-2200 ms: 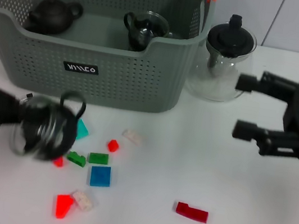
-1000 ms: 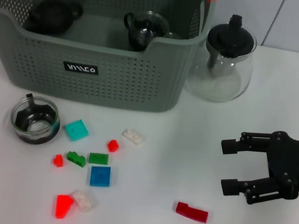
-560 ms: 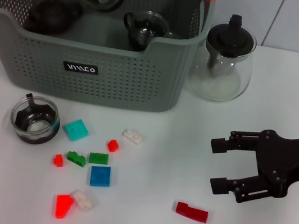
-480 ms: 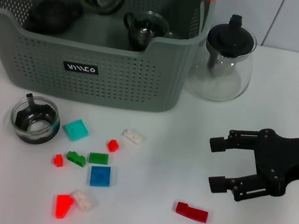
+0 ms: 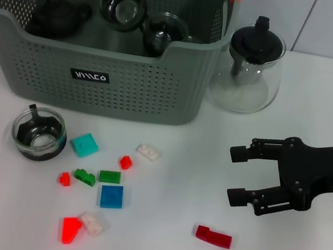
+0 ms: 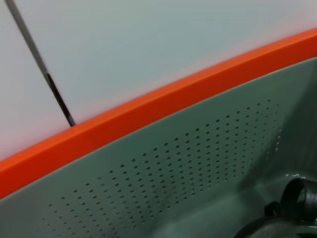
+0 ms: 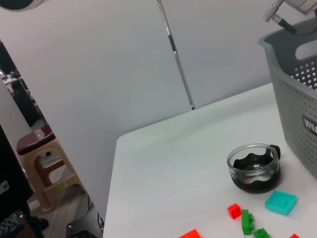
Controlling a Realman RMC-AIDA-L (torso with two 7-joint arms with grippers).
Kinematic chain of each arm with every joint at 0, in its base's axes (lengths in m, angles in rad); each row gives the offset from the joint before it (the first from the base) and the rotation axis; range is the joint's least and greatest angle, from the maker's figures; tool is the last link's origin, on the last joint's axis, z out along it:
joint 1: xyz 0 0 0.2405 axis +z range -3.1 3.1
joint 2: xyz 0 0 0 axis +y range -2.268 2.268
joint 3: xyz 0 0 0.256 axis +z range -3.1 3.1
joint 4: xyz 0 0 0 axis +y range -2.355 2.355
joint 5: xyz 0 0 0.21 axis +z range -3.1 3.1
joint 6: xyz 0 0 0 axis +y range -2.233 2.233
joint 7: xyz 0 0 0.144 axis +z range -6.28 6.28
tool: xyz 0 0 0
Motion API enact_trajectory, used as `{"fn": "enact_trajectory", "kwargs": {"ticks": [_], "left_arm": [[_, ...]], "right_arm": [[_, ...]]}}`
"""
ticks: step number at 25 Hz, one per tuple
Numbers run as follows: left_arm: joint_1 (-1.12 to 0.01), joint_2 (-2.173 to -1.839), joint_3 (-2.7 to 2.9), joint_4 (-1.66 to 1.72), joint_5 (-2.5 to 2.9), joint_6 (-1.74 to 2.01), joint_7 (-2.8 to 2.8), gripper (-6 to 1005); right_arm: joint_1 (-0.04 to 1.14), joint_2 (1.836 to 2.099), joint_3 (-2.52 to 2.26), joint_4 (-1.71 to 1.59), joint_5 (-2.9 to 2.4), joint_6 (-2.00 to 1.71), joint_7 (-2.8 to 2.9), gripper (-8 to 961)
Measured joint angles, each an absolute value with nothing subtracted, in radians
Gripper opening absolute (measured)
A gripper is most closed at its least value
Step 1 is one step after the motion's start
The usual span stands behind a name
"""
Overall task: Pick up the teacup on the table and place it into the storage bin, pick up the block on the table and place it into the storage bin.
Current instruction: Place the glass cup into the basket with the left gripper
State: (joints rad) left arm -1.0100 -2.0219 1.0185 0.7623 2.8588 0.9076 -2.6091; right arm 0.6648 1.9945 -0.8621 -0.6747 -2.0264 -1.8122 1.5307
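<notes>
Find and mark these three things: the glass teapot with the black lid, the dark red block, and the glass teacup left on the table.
Glass teapot with black lid (image 5: 251,75), head view, on its glass body.
Dark red block (image 5: 213,236), head view, its top face.
Glass teacup on the table (image 5: 39,135), head view, its rim.

Glass teacup (image 5: 125,9) over grey bin (image 5: 100,64)

white lettering on storage bin (image 5: 101,57) label (image 5: 90,77), unreadable, right arm sticker illegible
</notes>
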Motion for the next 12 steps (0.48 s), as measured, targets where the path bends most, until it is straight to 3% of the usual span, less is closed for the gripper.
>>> {"fn": "enact_trajectory", "kwargs": {"ticks": [12], "left_arm": [[-0.990, -2.029, 1.051, 0.735, 2.859, 0.870, -2.603, 173]], "right_arm": [[0.669, 2.000, -0.858, -0.673, -2.023, -1.788, 1.530, 929]]}}
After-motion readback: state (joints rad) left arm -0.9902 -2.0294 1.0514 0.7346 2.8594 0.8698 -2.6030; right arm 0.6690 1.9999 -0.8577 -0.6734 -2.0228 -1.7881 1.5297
